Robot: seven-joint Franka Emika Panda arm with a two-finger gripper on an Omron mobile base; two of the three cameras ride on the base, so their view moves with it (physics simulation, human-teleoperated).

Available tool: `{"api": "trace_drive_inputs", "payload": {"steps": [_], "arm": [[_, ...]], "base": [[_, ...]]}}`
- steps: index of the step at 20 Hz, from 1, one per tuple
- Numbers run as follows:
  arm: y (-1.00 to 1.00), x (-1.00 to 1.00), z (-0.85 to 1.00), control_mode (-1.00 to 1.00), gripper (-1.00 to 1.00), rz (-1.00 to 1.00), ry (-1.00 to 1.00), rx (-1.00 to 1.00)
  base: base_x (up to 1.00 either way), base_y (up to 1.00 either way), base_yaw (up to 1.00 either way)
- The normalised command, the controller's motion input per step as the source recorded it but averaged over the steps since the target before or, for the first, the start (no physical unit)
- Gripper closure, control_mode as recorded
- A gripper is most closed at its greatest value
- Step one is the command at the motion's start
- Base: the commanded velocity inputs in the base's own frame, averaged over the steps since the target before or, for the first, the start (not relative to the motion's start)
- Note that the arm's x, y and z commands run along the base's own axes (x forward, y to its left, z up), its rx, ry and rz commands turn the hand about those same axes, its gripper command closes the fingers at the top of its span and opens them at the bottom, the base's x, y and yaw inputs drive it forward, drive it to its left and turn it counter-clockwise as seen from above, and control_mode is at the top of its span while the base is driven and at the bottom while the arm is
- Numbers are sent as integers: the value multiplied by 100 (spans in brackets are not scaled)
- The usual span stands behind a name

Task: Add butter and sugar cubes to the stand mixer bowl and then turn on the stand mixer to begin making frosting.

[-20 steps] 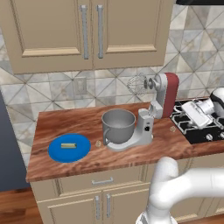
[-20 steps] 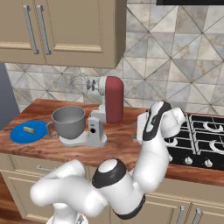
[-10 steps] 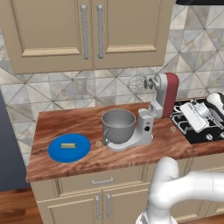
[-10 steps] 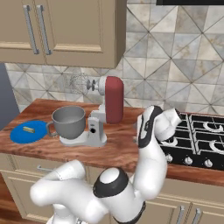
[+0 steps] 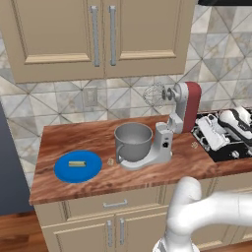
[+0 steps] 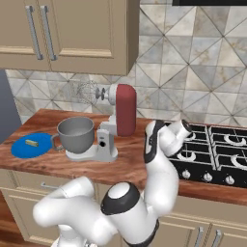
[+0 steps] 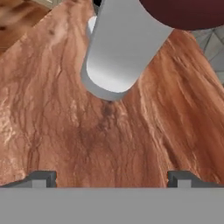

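Since 1 second ago my arm has swung left from over the stove (image 6: 212, 154) toward the mixer (image 5: 170, 128); nothing else has shifted. My hand (image 7: 111, 177) hangs empty, fingers spread wide, above bare bench (image 7: 65, 131) beside the mixer's grey column. I count 1 bowl (image 5: 133, 140) on the mixer base, 1 blue plate (image 5: 78, 166) near the bench's left edge with 1 butter stick (image 5: 75, 164), and sugar cubes (image 5: 110, 161) between plate and bowl, too small to count.

White arm bent up and forward; fingers (image 7: 41, 178) spread wide apart, holding nothing
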Motion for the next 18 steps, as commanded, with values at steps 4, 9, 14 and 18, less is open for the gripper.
{"api": "trace_drive_inputs", "payload": {"steps": [4,9,14,18], "arm": [[0,52,-20,-100,-100,0,-3,-9],[0,38,-23,-100,-100,0,-2,-10],[-7,24,-21,-100,-100,0,0,-11],[-16,8,-17,-100,-100,0,0,-12]], "base": [[0,0,0],[0,0,0],[0,0,0],[0,0,0]]}}
